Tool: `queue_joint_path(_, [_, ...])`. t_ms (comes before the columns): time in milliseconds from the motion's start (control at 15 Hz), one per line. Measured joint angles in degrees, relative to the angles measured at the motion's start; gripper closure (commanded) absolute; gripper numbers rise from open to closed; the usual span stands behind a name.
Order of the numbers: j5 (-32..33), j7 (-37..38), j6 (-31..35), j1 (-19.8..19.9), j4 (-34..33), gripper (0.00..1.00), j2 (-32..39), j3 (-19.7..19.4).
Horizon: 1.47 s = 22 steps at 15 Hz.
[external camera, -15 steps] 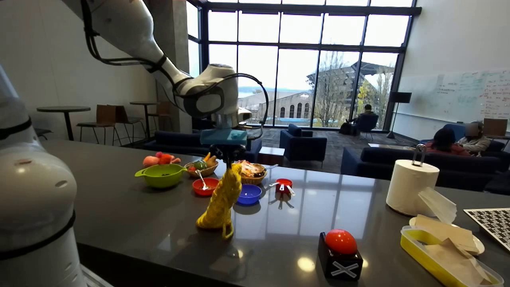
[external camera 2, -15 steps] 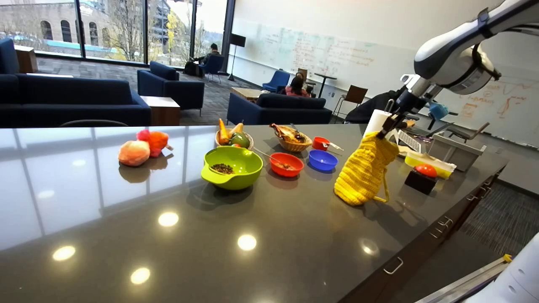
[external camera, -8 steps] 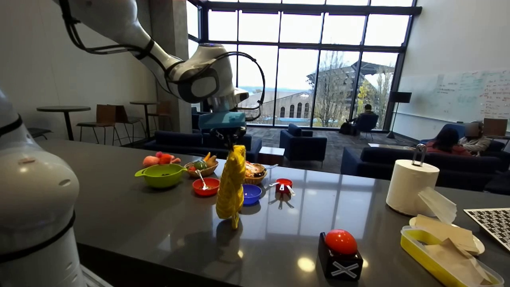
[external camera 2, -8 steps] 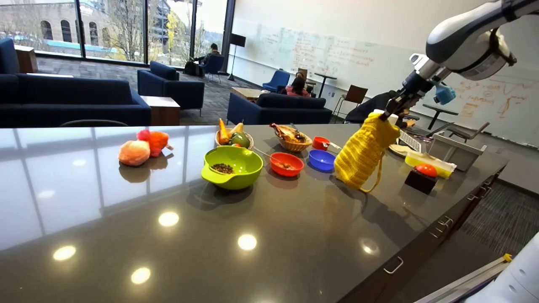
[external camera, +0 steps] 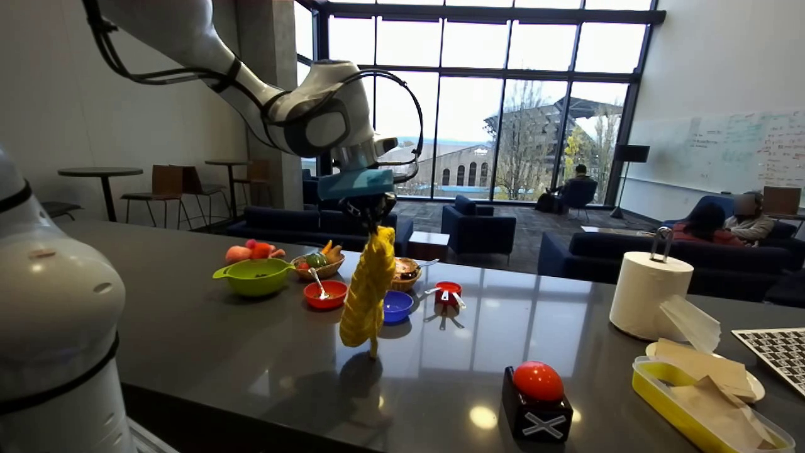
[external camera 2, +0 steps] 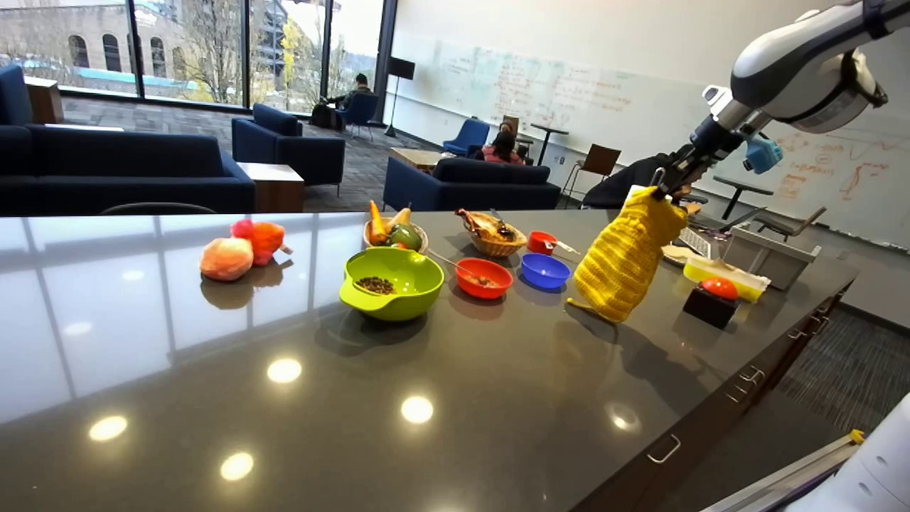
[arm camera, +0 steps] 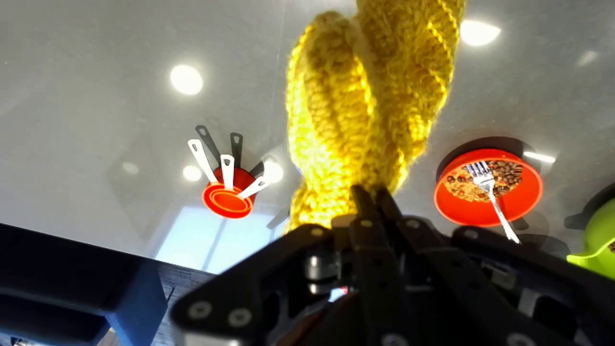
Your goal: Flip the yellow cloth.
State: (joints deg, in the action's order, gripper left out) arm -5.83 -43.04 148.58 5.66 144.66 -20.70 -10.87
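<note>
The fingers (arm camera: 366, 204), pinched on the yellow cloth (external camera 2: 625, 256), have lifted it higher, in from the table's (external camera 2: 498, 412) drawer edge, so flipping may come next.

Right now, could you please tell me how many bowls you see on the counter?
3. In an exterior view, left to right: the green bowl, the red bowl just beside it, and the blue bowl, nearest the yellow cloth. All three are plainly visible there.

A rough, ribbed knit is shown by the yellow cloth (arm camera: 375, 105). The dark surface (external camera 2: 334, 427) is finished smooth, glossy and strongly reflective. Shiny metal is seen in the fork (arm camera: 483, 179), matt white paper in the paper towel roll (external camera: 648, 296).
</note>
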Motion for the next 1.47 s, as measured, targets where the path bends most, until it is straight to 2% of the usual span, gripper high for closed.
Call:
queue_joint_path(200, [3.4, 2.8, 2.37, 0.43, 0.19, 0.99, 0.35, -0.25])
queue_joint_path(400, [7.94, 7.16, 7.43, 1.24, 1.06, 0.99, 1.04, -0.23])
queue_joint_path(733, [19.7, 15.86, 13.33, 5.07, 2.46, 0.99, 3.98, 0.28])
queue_joint_path(1067, [30.56, 24.38, 14.84, 9.44, 2.39, 0.99, 6.96, 1.69])
queue_joint_path(1467, [37.18, 30.94, 14.75, 10.43, 2.58, 0.99, 7.58, 3.74])
